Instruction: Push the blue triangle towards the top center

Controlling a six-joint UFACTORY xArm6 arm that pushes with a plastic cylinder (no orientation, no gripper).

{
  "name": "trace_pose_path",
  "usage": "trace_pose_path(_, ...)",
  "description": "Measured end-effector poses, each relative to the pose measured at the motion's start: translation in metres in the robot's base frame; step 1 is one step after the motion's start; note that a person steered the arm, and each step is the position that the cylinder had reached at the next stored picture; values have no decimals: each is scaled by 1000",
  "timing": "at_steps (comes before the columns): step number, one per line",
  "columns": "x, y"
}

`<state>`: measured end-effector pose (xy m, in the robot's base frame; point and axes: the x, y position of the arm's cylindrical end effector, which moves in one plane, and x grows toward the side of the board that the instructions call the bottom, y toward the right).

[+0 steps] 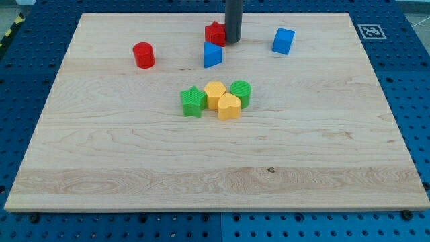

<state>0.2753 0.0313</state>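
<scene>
**Camera view: rod tip at the top centre, blue triangle just below it**

Wooden worktop sits on a blue perforated base. A black-and-white marker tag is fixed at the board's top right corner.

Dark rod comes straight down from the view's top edge, near centre. My tip meets the board just right of the red block; the two look to be touching, though I cannot be sure. The red block's shape is hard to read, partly hidden by the rod. The gripper looks like a single rod from here, so I cannot call its jaws open or closed; the rod simply ends at the tip.

Blue triangle lies just below the red block and to the lower left of the tip, close but seemingly apart from it. It sits a little left of board centre, in the top part of the worktop.

Other pieces:
- Red cylinder, well off to the view's left, alone.
- Blue cube, to the right of the rod, alone.
- Mid-board cluster, all packed together: green star at left, yellow hexagon-like block beside it, yellow heart at the lower right, green round block at the right.
</scene>
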Motion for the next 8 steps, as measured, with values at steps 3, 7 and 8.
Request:
trace_pose_path(3,56,4)
trace_pose_path(7,84,-42)
trace_pose_path(8,83,-55)
